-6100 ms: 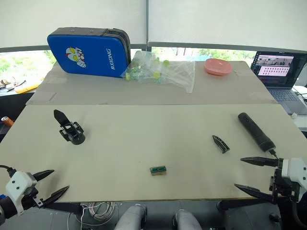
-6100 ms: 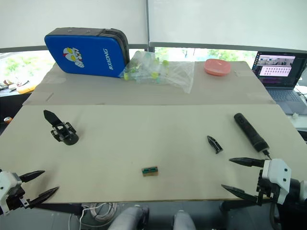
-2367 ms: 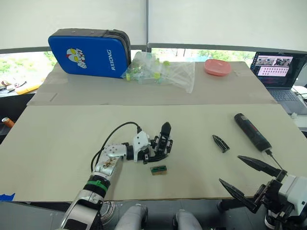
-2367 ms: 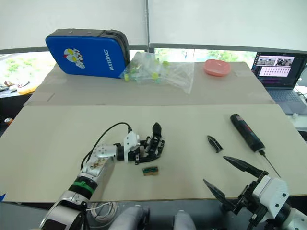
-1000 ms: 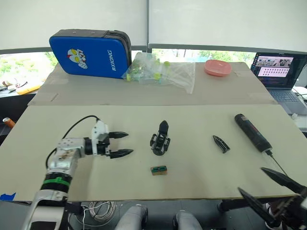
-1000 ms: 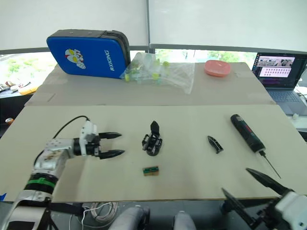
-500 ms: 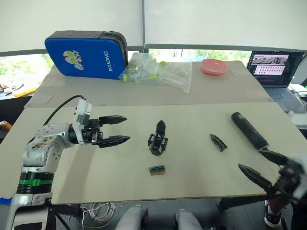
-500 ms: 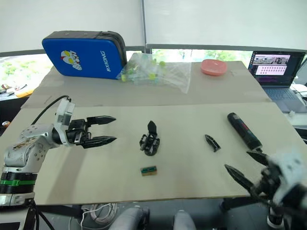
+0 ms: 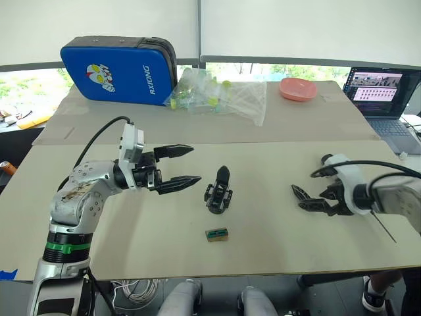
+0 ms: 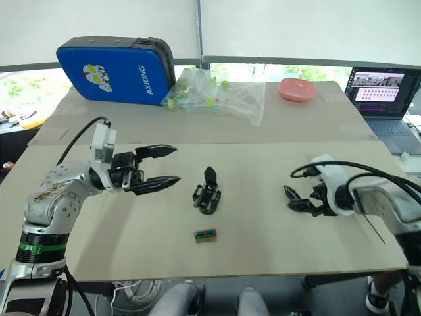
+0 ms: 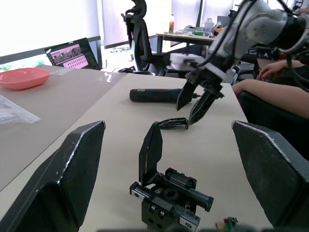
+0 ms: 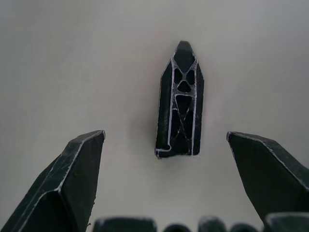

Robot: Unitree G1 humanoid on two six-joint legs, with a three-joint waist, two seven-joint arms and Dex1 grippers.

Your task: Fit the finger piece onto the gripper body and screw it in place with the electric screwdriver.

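While the right gripper (image 12: 176, 212) hangs spread wide over the small black hollow-ribbed wedge finger piece (image 12: 179, 104) lying flat on the beige table (image 9: 263, 250), take its flat sides: likely light, stiff, slick. Farther left, the left gripper (image 9: 186, 166) gapes, empty, near the black plastic gripper body (image 9: 219, 191).

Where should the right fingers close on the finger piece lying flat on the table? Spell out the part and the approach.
Probably across its wide rear half, from straight above. The finger piece lies flat, and its long sides run nearly parallel there before tapering to the tip. The right gripper is open and already straddles it, so closing on those sides should hold.
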